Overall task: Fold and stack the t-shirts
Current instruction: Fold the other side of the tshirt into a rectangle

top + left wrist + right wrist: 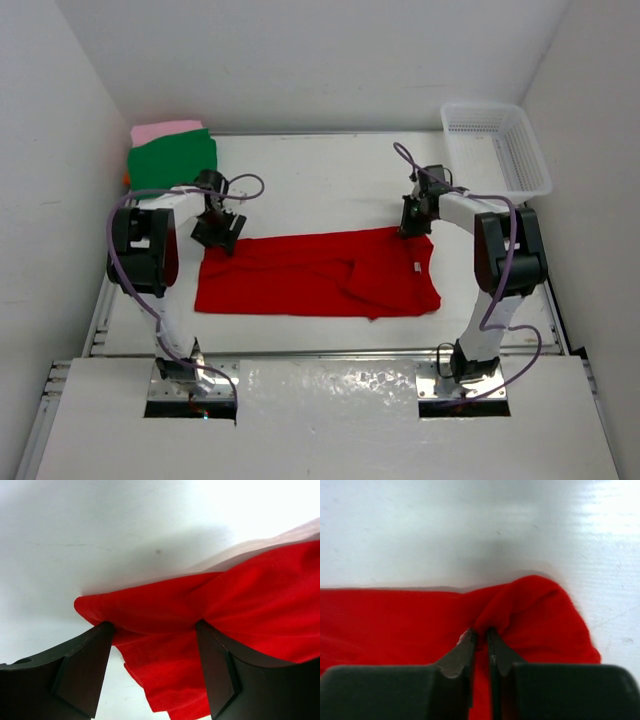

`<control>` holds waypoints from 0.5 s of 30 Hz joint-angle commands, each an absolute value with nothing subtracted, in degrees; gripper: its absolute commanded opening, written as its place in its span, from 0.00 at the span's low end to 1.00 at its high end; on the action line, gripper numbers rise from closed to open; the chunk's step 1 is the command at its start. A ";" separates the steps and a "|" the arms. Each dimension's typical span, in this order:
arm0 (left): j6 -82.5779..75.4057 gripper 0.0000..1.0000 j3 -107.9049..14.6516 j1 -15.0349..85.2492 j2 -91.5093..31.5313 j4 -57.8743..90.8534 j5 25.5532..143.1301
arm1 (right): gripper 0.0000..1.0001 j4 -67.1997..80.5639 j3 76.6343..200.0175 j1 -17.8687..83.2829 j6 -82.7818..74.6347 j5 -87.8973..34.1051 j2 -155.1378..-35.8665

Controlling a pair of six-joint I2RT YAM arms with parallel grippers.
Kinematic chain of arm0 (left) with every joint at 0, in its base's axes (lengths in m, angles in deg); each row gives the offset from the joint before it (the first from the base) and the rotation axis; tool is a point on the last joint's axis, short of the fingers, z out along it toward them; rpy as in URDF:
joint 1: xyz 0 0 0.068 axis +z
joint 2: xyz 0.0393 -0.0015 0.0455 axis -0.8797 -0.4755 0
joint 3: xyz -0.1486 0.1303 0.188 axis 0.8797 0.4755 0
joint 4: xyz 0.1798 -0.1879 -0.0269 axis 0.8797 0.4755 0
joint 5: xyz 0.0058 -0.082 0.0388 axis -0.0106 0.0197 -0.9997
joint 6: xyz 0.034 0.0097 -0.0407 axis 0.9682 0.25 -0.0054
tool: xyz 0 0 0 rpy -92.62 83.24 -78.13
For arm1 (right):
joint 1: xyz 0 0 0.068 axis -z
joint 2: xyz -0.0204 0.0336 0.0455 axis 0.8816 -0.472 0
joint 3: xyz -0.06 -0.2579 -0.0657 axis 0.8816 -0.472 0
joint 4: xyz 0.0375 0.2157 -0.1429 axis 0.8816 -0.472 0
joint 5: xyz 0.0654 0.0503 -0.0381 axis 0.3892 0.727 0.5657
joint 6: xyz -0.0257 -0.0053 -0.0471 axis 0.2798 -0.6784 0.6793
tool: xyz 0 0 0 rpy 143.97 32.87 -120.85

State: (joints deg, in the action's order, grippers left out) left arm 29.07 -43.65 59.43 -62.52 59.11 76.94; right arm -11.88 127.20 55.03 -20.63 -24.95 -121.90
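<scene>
left fingers [85, 675] apart astride red t-shirt [300, 275] edge; right fingers [461, 656] pinching its fold; white tag [413, 266] unreadable

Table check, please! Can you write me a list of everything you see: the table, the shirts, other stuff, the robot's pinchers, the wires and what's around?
Surface: white table, bare around the shirts.
Job's things: red t-shirt spread out in the middle, with some folds; green t-shirt folded at the far left corner, pink t-shirt showing behind it.
Clutter: white mesh basket at the far right corner.
Grippers: left gripper open, fingers either side of a red t-shirt corner; right gripper pinched shut on the red t-shirt.
Cables: purple cables loop along both arms.
Surroundings: plain white walls around the table.
</scene>
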 commanded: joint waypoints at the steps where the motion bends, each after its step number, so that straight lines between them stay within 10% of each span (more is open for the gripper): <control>1: 29.97 0.64 -42.75 63.26 -65.93 52.88 72.83 | 0.09 -13.46 127.91 55.77 -21.17 -28.12 -121.39; 15: 29.97 0.64 -39.94 64.15 -66.29 51.20 75.64 | 0.00 -12.50 125.71 60.86 -21.08 -28.38 -119.01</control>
